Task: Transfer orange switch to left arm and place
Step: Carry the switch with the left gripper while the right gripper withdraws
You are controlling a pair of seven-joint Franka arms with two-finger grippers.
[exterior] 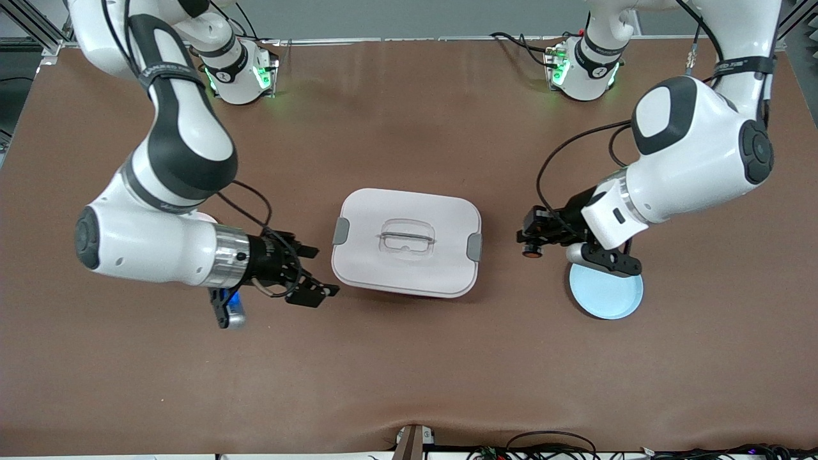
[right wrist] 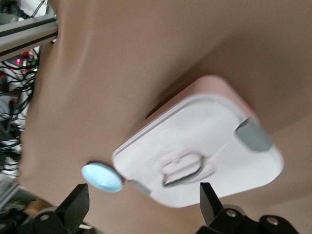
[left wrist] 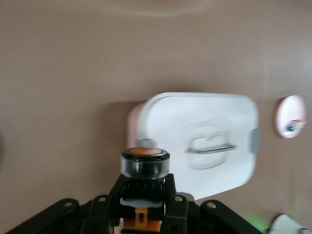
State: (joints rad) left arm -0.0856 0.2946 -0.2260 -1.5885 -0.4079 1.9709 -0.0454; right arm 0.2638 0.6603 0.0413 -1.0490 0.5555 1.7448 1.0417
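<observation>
Because the white box [exterior: 406, 241] sits in the middle of the table [exterior: 409, 370], squarely between the two arms, the handover seems planned to go over or around it rather than straight through.

The left arm reaches in from its own end of the table. Its left claw [exterior: 533, 239] is clenched on the orange switch [exterior: 530, 252], a tiny black push-button with a round orange cap. In the left wrist view the orange switch [left wrist: 145, 168] stands gripped between the two black fingers [left wrist: 173, 202], its cap pointing away from the wrist toward the box [left wrist: 200, 141]. The switch is up in the air, over bare table between the box and a light blue plate [exterior: 606, 291] that lies toward the left arm's end of the table. It is just beside the box's grey side clip [exterior: 474, 246] but not touching it.

The right arm waits at the box's other end, held high and tilted. Its right claw [exterior: 312, 271] is released, the fingers spread wide and empty, pointing at the box, likely ready to receive the switch. In the right wrist view both spread fingertips [right wrist: 208, 197] frame the box [right wrist: 204, 146], with the light blue plate [right wrist: 102, 177] visible past it.

A small pink plate [left wrist: 289, 117] shows only in the left wrist view, toward the right arm's end of the table; something small lies on it, too blurred to name.

The whole box separates the switch from the open right claw, so the two are well apart.
</observation>
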